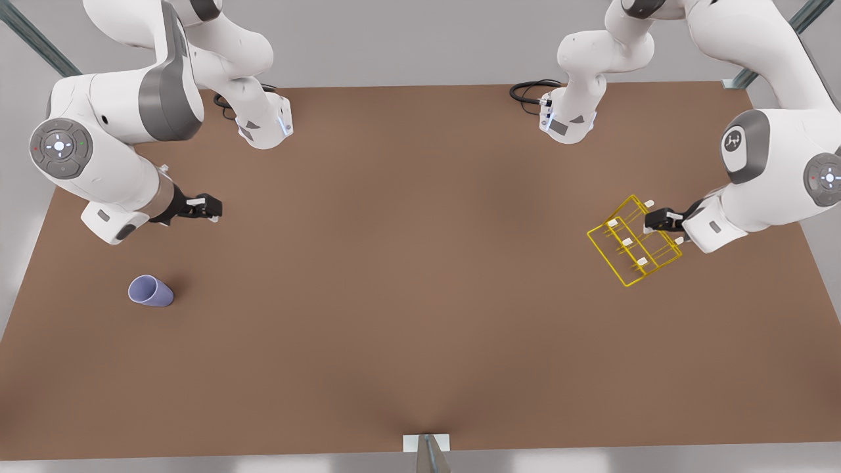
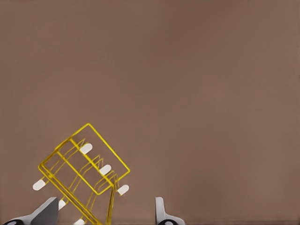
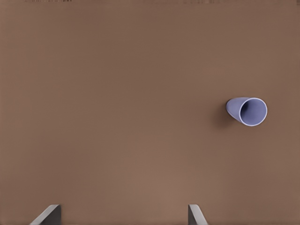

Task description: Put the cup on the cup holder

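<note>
Standing upright near one table (image 1: pixel 420 295) end, cup (image 1: pixel 150 291); right gripper (image 1: pixel 211 209) nearby, fingers apart. Left gripper (image 1: pixel 657 220), fingers apart, beside cup holder (image 1: pixel 634 241) opposite.

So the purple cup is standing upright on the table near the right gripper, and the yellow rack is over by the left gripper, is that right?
Yes. The cup stands upright on the table, as the front view shows. The rest holds: it is nearest the right gripper, and the cup holder is by the left gripper.

One cup (image 1: pixel 150 291), one cup holder (image 1: pixel 634 242), two arms, one table (image 1: pixel 407 276).
</note>
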### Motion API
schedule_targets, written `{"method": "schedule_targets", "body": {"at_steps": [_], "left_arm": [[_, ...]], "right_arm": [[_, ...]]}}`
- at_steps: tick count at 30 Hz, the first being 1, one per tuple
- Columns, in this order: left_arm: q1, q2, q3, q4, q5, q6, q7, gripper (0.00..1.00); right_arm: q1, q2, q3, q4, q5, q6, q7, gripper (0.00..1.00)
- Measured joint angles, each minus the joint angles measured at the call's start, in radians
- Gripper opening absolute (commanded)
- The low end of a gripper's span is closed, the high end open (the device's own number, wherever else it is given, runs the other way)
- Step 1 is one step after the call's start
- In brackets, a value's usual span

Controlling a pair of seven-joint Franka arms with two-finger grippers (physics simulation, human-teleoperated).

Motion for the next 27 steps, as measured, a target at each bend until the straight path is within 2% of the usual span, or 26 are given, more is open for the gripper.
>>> {"method": "schedule_targets", "body": {"at_steps": [4,7,11,15,18,20,24,27], "left_arm": [[0.000,-0.001,0.000,0.003,0.000,-0.010,0.017,1.00],[0.000,0.000,0.000,0.003,0.001,-0.012,0.027,1.00],[0.000,0.001,0.000,0.003,0.002,-0.016,0.037,1.00],[0.001,0.001,0.000,0.003,0.002,-0.015,0.046,1.00],[0.003,0.001,0.000,0.000,0.002,-0.019,0.051,1.00],[0.002,0.001,0.000,0.000,0.003,-0.024,0.054,1.00],[0.001,0.001,0.000,0.000,0.003,-0.032,0.060,1.00],[0.005,0.002,0.000,0.000,0.003,-0.040,0.063,1.00]], "right_arm": [[-0.006,0.012,-0.003,0.001,-0.001,0.005,0.005,1.00],[-0.113,0.146,-0.003,0.000,0.001,0.067,-0.022,1.00],[-0.255,0.285,-0.005,-0.010,-0.019,0.234,-0.109,1.00],[-0.300,0.364,-0.005,-0.043,-0.029,0.444,-0.187,1.00],[-0.315,0.364,-0.019,-0.181,-0.020,0.586,-0.236,1.00],[-0.320,0.361,-0.059,-0.264,0.008,0.661,-0.265,1.00],[-0.312,0.347,-0.130,-0.327,0.040,0.754,-0.319,1.00],[-0.308,0.314,-0.146,-0.383,0.051,0.792,-0.354,1.00]]}}
